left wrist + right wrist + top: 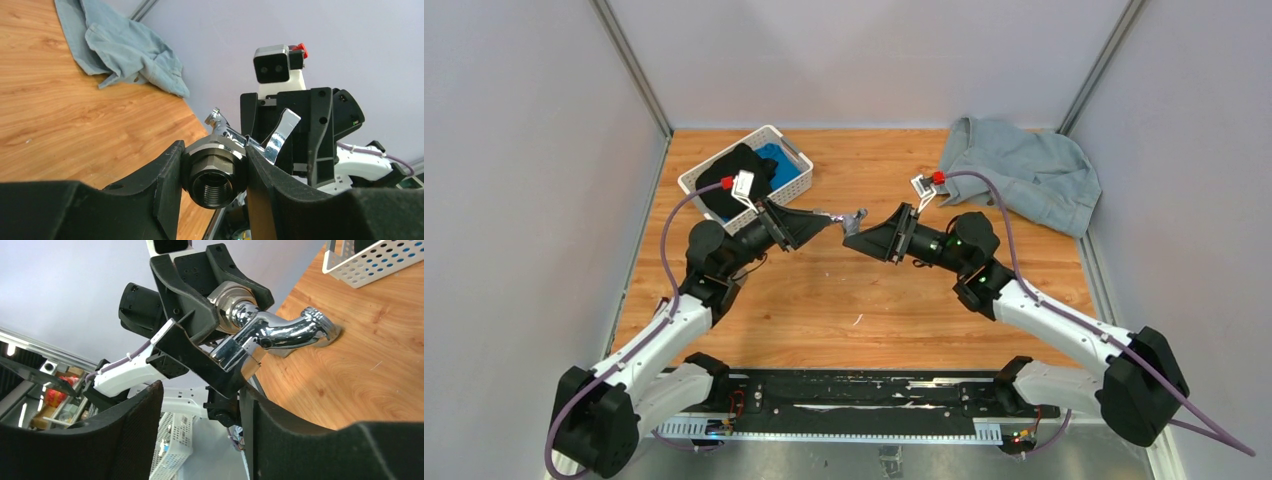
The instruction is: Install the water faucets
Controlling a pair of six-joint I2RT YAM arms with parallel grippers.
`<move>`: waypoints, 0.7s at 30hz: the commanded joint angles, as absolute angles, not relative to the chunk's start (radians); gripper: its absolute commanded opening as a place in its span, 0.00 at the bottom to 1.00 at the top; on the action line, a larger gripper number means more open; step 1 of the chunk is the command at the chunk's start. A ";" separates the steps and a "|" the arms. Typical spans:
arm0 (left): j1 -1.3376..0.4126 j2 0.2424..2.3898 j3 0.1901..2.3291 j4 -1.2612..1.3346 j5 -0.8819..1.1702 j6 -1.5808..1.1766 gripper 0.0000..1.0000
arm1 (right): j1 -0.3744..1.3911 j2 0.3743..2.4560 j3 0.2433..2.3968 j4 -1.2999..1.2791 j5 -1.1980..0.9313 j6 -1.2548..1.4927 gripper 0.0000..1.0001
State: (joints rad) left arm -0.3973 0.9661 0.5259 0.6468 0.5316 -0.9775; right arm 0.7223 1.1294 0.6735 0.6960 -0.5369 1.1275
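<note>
The faucet is joined and held in the air above the wooden table. My left gripper (827, 221) is shut on its grey threaded fitting (214, 175); the fitting's open threaded end faces the left wrist camera. The shiny tap (282, 332) sticks out beyond the fitting, and its flat winged handle (235, 356) points toward my right gripper. The faucet shows small in the top view (856, 217). My right gripper (852, 244) faces the left one from the right. It is open and empty, with its fingertips (150, 405) just short of the handle.
A white perforated basket (796, 150) with black and blue cloth stands at the back left. A crumpled denim garment (1024, 170) lies at the back right. Grey walls close in three sides. A black rail (864, 395) runs along the near edge.
</note>
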 commanded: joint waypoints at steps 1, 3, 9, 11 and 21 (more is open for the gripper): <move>-0.391 0.974 0.491 0.499 0.543 -0.901 0.00 | 0.758 1.033 0.827 0.771 -0.610 1.001 0.59; -0.391 0.971 0.499 0.485 0.548 -0.907 0.00 | 0.761 0.996 0.862 0.654 -0.616 0.874 0.61; -0.391 0.977 0.548 0.433 0.583 -0.979 0.00 | 0.762 0.849 0.922 0.280 -0.565 0.453 0.61; -0.391 0.990 0.577 0.392 0.608 -0.996 0.00 | 0.762 0.805 0.901 0.267 -0.557 0.383 0.63; -0.391 1.039 0.639 0.371 0.678 -1.159 0.00 | 0.762 0.679 0.823 0.127 -0.567 0.014 0.65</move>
